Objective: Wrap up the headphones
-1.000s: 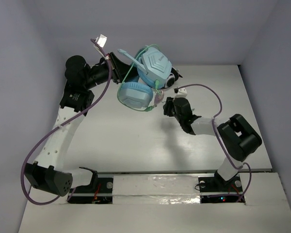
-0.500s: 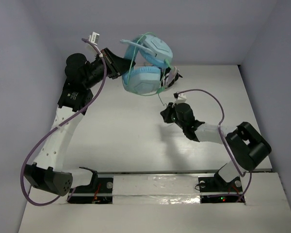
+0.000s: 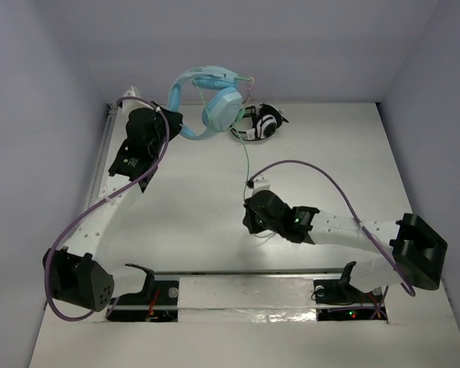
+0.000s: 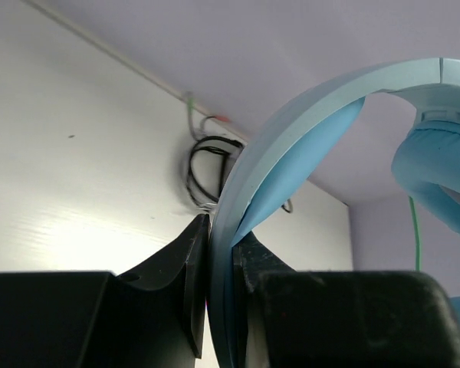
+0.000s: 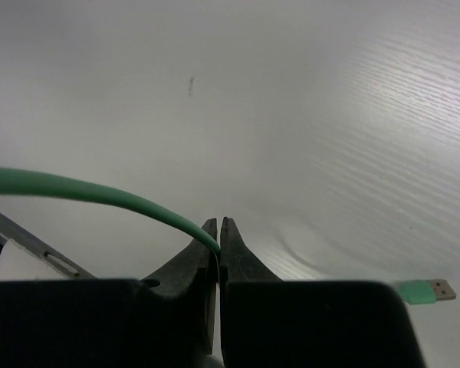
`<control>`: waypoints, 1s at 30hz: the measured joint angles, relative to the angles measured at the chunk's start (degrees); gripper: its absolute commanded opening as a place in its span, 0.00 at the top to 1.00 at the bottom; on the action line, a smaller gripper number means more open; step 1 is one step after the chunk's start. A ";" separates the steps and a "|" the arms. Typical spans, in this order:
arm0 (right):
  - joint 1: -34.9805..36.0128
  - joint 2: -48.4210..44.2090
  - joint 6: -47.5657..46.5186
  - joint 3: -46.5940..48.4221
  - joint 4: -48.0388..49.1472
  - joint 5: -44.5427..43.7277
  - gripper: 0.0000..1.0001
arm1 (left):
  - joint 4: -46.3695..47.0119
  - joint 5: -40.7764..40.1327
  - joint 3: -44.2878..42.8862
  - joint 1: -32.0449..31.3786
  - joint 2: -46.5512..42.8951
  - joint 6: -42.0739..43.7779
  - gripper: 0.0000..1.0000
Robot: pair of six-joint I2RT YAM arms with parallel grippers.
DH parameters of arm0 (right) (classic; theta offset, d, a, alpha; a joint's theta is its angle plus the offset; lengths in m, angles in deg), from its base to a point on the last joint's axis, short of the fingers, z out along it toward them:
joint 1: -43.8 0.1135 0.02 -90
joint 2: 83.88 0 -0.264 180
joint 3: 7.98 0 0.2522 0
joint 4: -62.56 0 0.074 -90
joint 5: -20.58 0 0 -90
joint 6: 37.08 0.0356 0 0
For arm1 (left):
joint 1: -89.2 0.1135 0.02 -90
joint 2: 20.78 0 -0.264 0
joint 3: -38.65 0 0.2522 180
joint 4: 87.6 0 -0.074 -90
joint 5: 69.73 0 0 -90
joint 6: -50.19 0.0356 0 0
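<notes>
Beside headphones (image 3: 221, 110): blk/wht headset (image 3: 262, 124).

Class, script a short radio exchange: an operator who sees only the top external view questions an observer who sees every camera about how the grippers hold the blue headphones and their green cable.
Observer: In the left wrist view, the left gripper is clamped on the headband of the headphones.
Operator: Is the right gripper actually on the cable?
Observer: Yes, its jaws are shut on it.
Operator: Where is the plug?
Observer: The plug appears to rest on the table, just beyond that gripper.
</notes>
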 measured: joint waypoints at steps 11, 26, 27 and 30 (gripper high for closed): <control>6.99 6.58 0.68 13.68 -20.83 -5.44 1.00 | 1.09 -11.54 6.25 -2.08 -0.02 -0.50 1.00; 16.20 4.92 -2.34 38.01 -46.93 -15.28 1.00 | 0.11 -23.06 10.21 -13.73 -0.07 9.70 1.00; 15.96 4.02 -2.60 39.50 -48.85 -16.35 1.00 | -0.44 -22.97 11.15 -14.27 -0.13 10.10 1.00; 15.87 2.51 -3.67 42.56 -53.22 -19.71 1.00 | -4.13 -22.53 12.35 -16.31 -0.13 12.04 1.00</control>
